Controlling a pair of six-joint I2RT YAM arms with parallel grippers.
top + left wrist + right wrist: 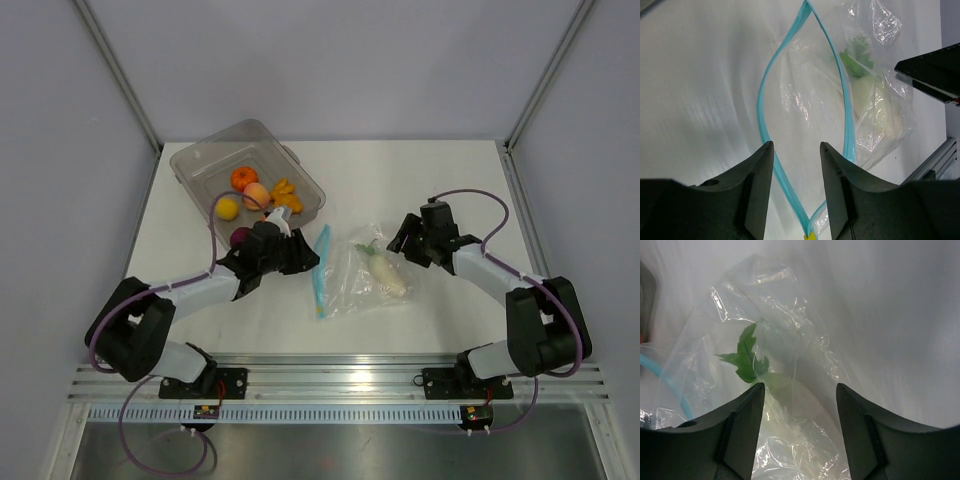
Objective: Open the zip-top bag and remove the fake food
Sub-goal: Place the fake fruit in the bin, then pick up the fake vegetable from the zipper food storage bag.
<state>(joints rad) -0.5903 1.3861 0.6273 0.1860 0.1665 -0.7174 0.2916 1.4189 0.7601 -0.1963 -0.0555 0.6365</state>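
Observation:
The clear zip-top bag [358, 275] lies at the table's middle, its light-blue zip strip [320, 272] on the left, mouth spread open [805, 100]. Inside lies a white radish with green leaves [386, 271], also in the left wrist view [867, 97] and the right wrist view [785, 395]. My left gripper [300, 250] is open, just left of the strip, its fingers [757, 190] beside the strip's middle. My right gripper [402, 242] is open over the bag's far right side, the radish below its fingers [742, 430]. Other fake food, orange [244, 178], peach [257, 195], yellow [228, 208] and purple [241, 237], lies in the tub.
A rigid clear tub [200, 160] stands at the back left, behind my left arm. The right gripper shows as a black shape [935, 72] at the right of the left wrist view. Enclosure walls and posts ring the table.

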